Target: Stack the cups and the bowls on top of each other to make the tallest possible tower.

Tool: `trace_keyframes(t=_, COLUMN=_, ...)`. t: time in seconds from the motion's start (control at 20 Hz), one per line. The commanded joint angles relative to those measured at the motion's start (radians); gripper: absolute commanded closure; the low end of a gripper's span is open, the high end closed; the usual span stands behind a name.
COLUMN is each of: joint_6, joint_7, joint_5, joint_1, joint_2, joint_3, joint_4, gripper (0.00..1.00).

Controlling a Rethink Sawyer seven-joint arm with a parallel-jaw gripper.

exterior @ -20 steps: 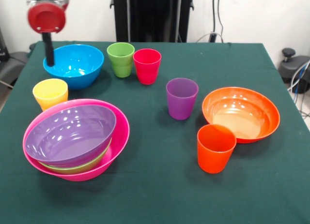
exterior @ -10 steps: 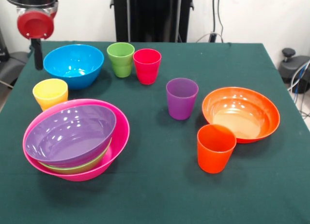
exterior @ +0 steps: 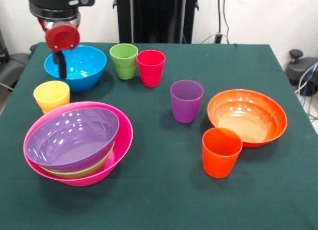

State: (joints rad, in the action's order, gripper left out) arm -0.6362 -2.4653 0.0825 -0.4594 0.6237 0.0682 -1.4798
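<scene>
The tower is a big pink bowl (exterior: 125,135) at the front left, holding a green bowl (exterior: 82,171) with a purple bowl (exterior: 69,138) tilted on top. Behind it stands the yellow cup (exterior: 51,96). The blue bowl (exterior: 85,62) sits at the back left, and my gripper (exterior: 62,67) hangs over its left part with nothing seen in it. Green cup (exterior: 123,61) and red cup (exterior: 150,67) stand side by side at the back. The purple cup (exterior: 186,101) is mid-table. On the right are the orange bowl (exterior: 247,115) and, in front of it, the orange cup (exterior: 221,151).
All things rest on a dark green tablecloth (exterior: 164,190). The table's right edge lies close to the orange bowl, with cables and grey gear (exterior: 304,71) beyond it.
The gripper swung out past the blue bowl's left side, then came back right and lower, and now hangs over that bowl. No cup or bowl has moved.
</scene>
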Motion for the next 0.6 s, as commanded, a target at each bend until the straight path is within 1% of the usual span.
trace_keyframes(t=0.05, joint_6=-0.014, joint_7=0.301, joint_5=0.097, joint_1=-0.034, joint_2=0.005, joint_3=-0.191, joint_4=-0.119, gripper=0.0)
trace_keyframes(t=0.15, joint_6=-0.009, joint_7=0.292, joint_5=0.103, joint_1=-0.042, joint_2=0.022, joint_3=-0.206, joint_4=-0.142, gripper=0.0)
trace_keyframes(t=0.3, joint_6=-0.021, joint_7=0.285, joint_5=0.1, joint_1=-0.059, joint_2=0.045, joint_3=-0.231, joint_4=-0.172, gripper=0.0)
trace_keyframes(t=0.45, joint_6=-0.039, joint_7=0.292, joint_5=0.113, joint_1=-0.076, joint_2=0.069, joint_3=-0.252, joint_4=-0.195, gripper=0.0)
trace_keyframes(t=0.6, joint_6=-0.048, joint_7=0.275, joint_5=0.118, joint_1=-0.086, joint_2=0.097, joint_3=-0.26, joint_4=-0.218, gripper=0.0)
